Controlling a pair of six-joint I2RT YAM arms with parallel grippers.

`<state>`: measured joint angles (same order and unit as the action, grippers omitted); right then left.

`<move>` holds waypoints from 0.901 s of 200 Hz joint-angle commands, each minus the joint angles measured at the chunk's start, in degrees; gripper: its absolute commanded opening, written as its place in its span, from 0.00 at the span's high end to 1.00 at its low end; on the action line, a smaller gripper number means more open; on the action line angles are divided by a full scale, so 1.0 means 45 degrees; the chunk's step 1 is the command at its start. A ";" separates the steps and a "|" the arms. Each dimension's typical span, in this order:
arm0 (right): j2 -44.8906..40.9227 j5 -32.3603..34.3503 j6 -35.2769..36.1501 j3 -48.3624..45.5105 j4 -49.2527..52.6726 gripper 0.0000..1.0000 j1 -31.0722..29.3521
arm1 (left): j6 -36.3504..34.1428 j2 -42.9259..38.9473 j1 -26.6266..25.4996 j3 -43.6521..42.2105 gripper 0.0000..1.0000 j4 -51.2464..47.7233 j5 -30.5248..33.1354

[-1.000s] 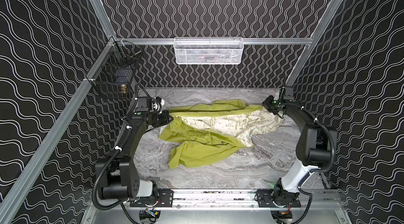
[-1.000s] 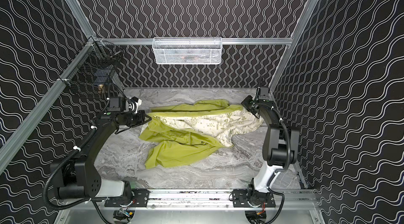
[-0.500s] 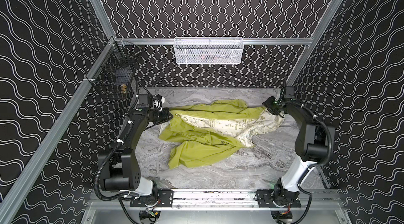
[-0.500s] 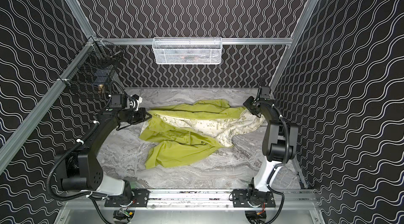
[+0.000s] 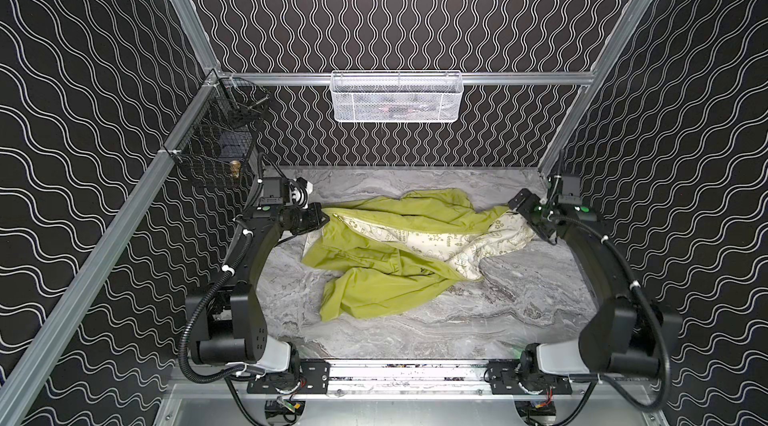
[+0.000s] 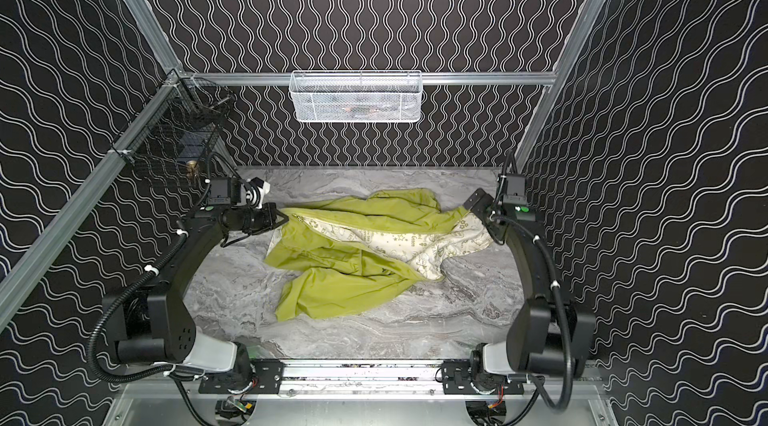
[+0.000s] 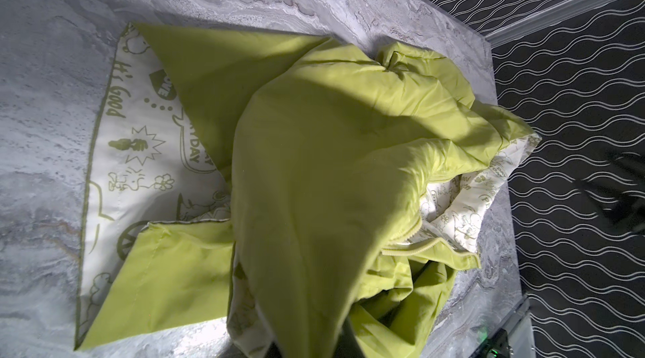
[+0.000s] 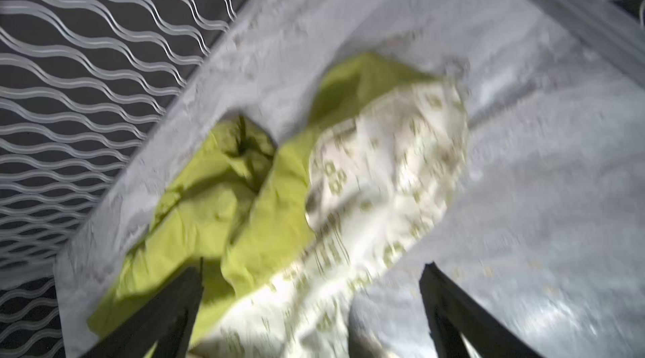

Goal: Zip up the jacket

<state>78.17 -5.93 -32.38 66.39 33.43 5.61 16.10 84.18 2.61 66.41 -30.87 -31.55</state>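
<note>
The lime-green jacket [image 5: 386, 278] [image 6: 340, 278] lies crumpled on the marble table, its cream printed lining turned up toward the right. My left gripper [image 5: 326, 218] [image 6: 284, 218] is shut on the jacket's left edge. In the left wrist view green cloth [image 7: 314, 164] drapes over the fingers and hides them, and a stretch of pale zipper [image 7: 412, 248] shows unjoined. My right gripper [image 5: 525, 218] [image 6: 482, 218] [image 8: 313, 267] stands open at the jacket's right end. In the blurred right wrist view the lining [image 8: 377, 171] lies between its spread fingers, held by neither.
A white mesh basket [image 5: 397, 97] hangs on the back wall and a black wire basket [image 5: 216, 145] on the left rail. Patterned walls close in three sides. Bare marble table [image 5: 457, 320] stretches in front of the jacket.
My right gripper went from shut to wide open and let go of the jacket's right end. The left gripper stayed shut on the cloth while its arm shifted slightly.
</note>
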 commanded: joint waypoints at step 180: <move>-0.2385 -0.2518 -0.3320 -0.8260 -0.3456 0.52 -0.3265 | -0.0084 -0.0599 0.0042 -0.0329 1.00 0.0316 -0.0325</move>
<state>66.48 -17.19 -44.60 30.50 21.71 -8.99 16.29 82.13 2.61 65.19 -30.06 -32.21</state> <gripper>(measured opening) 0.484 0.065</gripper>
